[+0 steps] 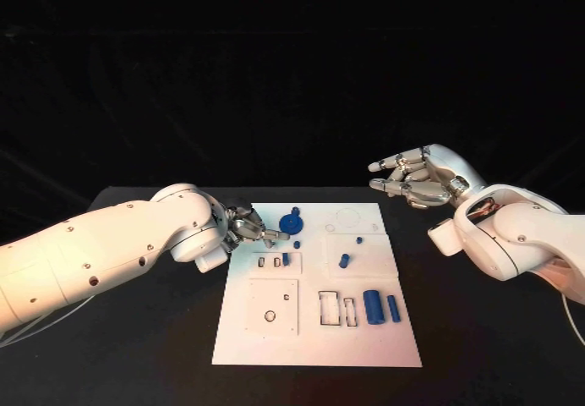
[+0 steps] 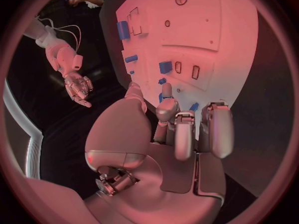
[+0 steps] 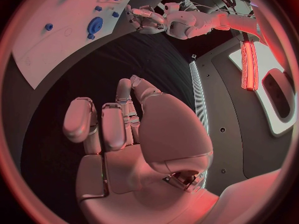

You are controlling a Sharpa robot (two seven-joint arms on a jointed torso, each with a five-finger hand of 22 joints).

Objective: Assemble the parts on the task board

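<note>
The black desk (image 1: 146, 338) carries the white task board (image 1: 314, 338), which is judged to be a thin, stiff plate that lies flat and is better left where it is than lifted. Over the board's far left corner the left hand (image 1: 244, 228) is seen, its fingers curled close together near a small blue piece; whether that piece is pinched or merely touched cannot be told. The right hand (image 1: 414, 179) is held above the desk, well apart from the board's right edge, with its fingers parted and nothing in it. On the board the blue parts are scattered: the largest, a round gear-like disc (image 1: 292, 222), lies just beside the left hand's fingers near the far edge, and it is judged light, rigid and best taken by its rim. A blue cylinder (image 1: 373, 307) and a slimmer blue bar (image 1: 394, 307) lie side by side in the near right area, next to outlined slots; both are judged hard, smooth and liable to roll or slip, so a hold across the middle is advised. A small blue peg (image 1: 345, 260) lies near the centre; it is probably very light and easily flicked away, and a fingertip pinch is called for.
</note>
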